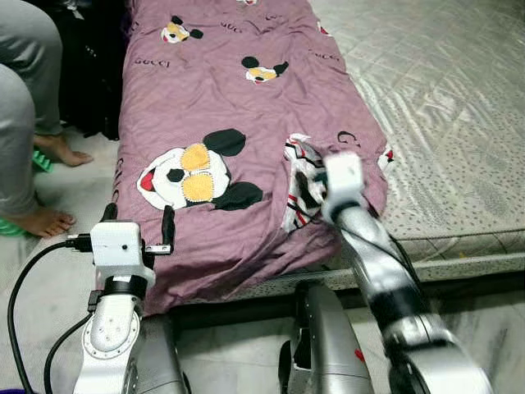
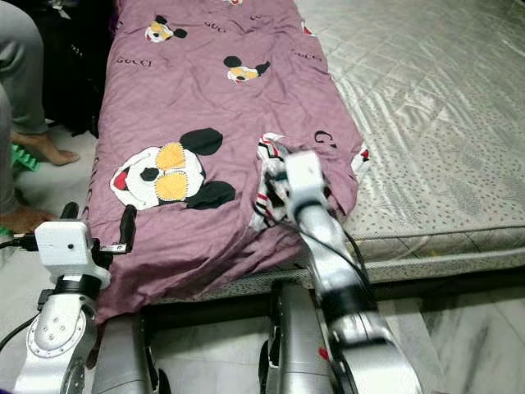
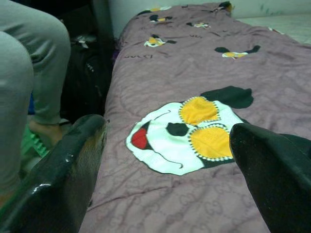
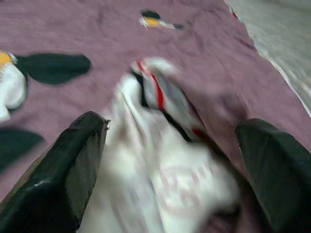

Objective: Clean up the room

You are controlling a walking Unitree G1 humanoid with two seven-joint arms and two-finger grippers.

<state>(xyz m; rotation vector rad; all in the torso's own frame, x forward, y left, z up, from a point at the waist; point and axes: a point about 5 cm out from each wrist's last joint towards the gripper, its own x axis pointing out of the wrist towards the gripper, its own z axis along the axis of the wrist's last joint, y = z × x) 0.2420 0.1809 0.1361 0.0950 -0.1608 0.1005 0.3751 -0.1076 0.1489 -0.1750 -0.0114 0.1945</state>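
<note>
The right gripper [image 4: 165, 160] is reaching out over the near end of the bed [image 1: 459, 107]. Its two black fingers [image 4: 73, 160] are spread wide apart, and they hold nothing yet. Right in front of it, between the fingers, lies a bunched-up cloth [image 1: 302, 182]. It is white with red and black stripes. The picture from the wrist is blurry, so it could be a shirt or a small towel; I cannot say which.

The cloth sits on top of a purple blanket [image 1: 221, 90] with cartoon mouse faces on it. The blanket covers the side of the bed nearer the left gripper, and its edge hangs down over the end of the bed.

The left gripper [image 1: 139, 230] is held up near that hanging edge. Its fingers are wide open too, and empty. Past it, on the floor, a person's bare feet [image 1: 61, 150] can be seen.

The cloth looks soft, light and floppy. It will sag and may slide when lifted. The best place to pinch it is probably the high, thick fold in the middle, just ahead of the right gripper. A thin edge could slip out, and a low grab might catch the blanket too.
</note>
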